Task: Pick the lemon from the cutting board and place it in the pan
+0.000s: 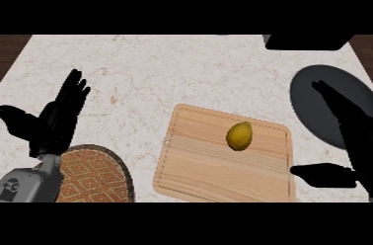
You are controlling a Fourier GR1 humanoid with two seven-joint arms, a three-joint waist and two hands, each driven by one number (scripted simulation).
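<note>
1. The lemon (240, 136) lies on the board (197, 165), in its upper right part, clear of every edge. Its long axis runs nearly up and down in the head view, tilted slightly. Nothing touches it.
2. The board is a pale wooden slab with rounded corners, set slightly askew on the tabletop (160, 71), its grain running across.
3. The pan (315, 98) is a dark round shape at the right edge, just beyond the board's upper right corner. Its right side is cut off by the frame, and the right hand covers part of it.
4. The right hand (348, 140) shows at the right, beside the board's right edge and apart from the lemon. Its fingers (329, 98) are straight and stretched up over the pan; the thumb (320, 174) juts out leftward near the board's lower right corner. It holds nothing.
5. The left hand (55, 123) shows at the far left over the bare tabletop, well apart from the board. Its fingers (73, 88) are straight and point upward, the thumb (18, 118) spread out to the left. It holds nothing.
6. A round woven mat (94, 175) with a diamond pattern lies at the lower left, beside the left forearm and near the board's left edge.
7. A black object (306, 41) sits at the top right of the tabletop, above the pan; what it is cannot be told.
</note>
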